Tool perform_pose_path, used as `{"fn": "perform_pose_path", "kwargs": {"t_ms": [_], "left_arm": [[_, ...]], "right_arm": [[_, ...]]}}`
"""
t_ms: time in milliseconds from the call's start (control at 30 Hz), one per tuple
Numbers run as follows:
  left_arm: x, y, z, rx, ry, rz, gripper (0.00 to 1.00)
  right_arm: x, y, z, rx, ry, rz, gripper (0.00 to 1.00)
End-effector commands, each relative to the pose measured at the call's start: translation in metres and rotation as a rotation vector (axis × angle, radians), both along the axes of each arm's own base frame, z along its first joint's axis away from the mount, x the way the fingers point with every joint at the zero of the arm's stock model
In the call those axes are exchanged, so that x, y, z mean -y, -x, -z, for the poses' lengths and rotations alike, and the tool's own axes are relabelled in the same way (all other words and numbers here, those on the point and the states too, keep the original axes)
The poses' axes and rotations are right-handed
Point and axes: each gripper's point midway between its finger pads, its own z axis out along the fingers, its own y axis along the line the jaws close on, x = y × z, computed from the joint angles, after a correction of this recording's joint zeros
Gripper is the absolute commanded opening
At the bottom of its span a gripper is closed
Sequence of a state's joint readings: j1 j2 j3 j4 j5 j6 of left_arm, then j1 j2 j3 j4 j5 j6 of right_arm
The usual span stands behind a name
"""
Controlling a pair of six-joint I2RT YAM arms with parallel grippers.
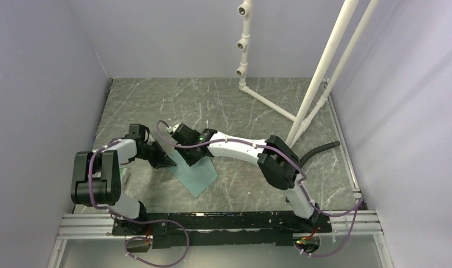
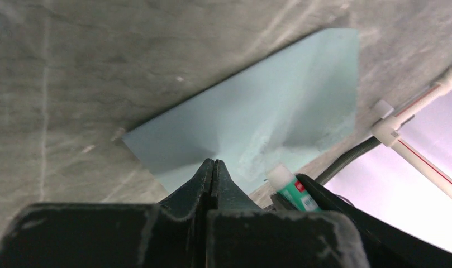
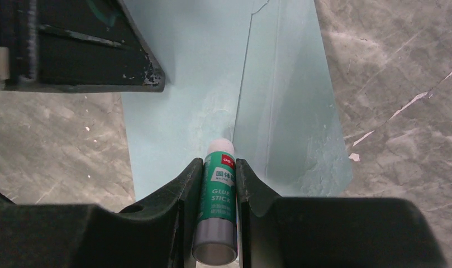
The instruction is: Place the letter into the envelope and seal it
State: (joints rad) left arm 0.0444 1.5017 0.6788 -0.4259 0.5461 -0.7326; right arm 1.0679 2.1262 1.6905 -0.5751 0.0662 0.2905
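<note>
Glue stage under way: the right gripper (image 3: 219,164) is clamping a green glue stick (image 3: 217,195) lengthwise between its fingers. The stick's white tip is meeting the teal envelope (image 3: 181,100) directly ahead, where a pale smear is showing. To the stick's left, the left gripper (image 2: 213,167), jaws pressed together on nothing, is bearing down on the envelope's edge and pinning it to the table (image 1: 240,111).

Should that pin be slipping, the stick's drag is likely to skew or buckle the paper, and stray glue risks bonding the wrong panels. The letter is showing nowhere, and I cannot tell whether it is lying inside. From overhead, the right arm is covering the flap end. Whether the white tip is glue or cap is hard to make out.
</note>
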Motion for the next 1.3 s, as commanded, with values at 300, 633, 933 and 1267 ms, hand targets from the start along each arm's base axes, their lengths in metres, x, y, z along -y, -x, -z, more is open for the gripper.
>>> {"fn": "perform_pose_path", "kwargs": {"t_ms": [300, 633, 933, 1267], "left_arm": [[-0.011, 0.011, 0.031, -0.099, -0.072, -0.016, 0.02], [-0.01, 0.014, 0.041, -0.131, -0.067, -0.014, 0.03], [-0.013, 0.014, 0.045, -0.148, -0.087, -0.039, 0.02], [-0.016, 0.015, 0.048, -0.158, -0.1, -0.061, 0.03]], "right_arm": [[-0.005, 0.005, 0.014, -0.045, 0.084, -0.035, 0.0], [-0.015, -0.005, 0.027, -0.042, 0.123, -0.02, 0.0], [-0.003, 0.012, 0.032, -0.127, 0.177, -0.054, 0.0], [0.036, 0.057, 0.021, -0.297, 0.26, -0.136, 0.0]]}}
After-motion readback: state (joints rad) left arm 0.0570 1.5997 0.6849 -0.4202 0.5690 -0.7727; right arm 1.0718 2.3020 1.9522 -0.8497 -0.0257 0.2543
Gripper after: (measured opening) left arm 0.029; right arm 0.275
